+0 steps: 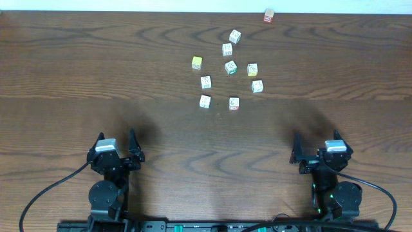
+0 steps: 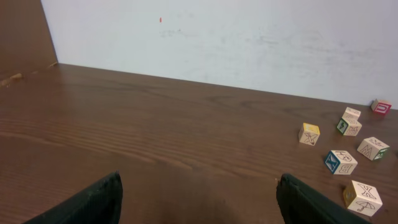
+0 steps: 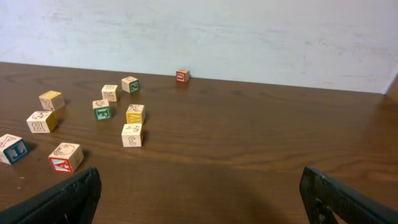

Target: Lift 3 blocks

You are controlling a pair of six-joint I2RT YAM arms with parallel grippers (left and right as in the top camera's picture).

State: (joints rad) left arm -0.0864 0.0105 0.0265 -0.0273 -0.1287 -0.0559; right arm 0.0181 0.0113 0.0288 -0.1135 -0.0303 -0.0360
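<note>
Several small letter blocks lie scattered at the far middle of the table. The ones I take as the task's are a whitish block [image 1: 257,86] [image 3: 132,134], a yellow-tinted block [image 1: 252,69] [image 3: 135,114] and a red-edged block [image 1: 234,103] [image 3: 65,157]. All three rest on the wood, apart from each other. My left gripper [image 1: 116,140] [image 2: 199,178] stands open at the near left, far from the blocks. At the near right my right gripper [image 1: 317,142] [image 3: 199,173] is open too. Neither has anything between its fingers.
Other cubes sit in the same scatter: a yellow-green cube [image 1: 197,62] [image 2: 309,133], a green-printed cube [image 1: 230,67] [image 3: 102,109], and several pale ones such as a blue-printed cube [image 1: 205,101] [image 3: 12,148]. A reddish cube [image 1: 269,15] [image 3: 181,75] lies by the white back wall.
</note>
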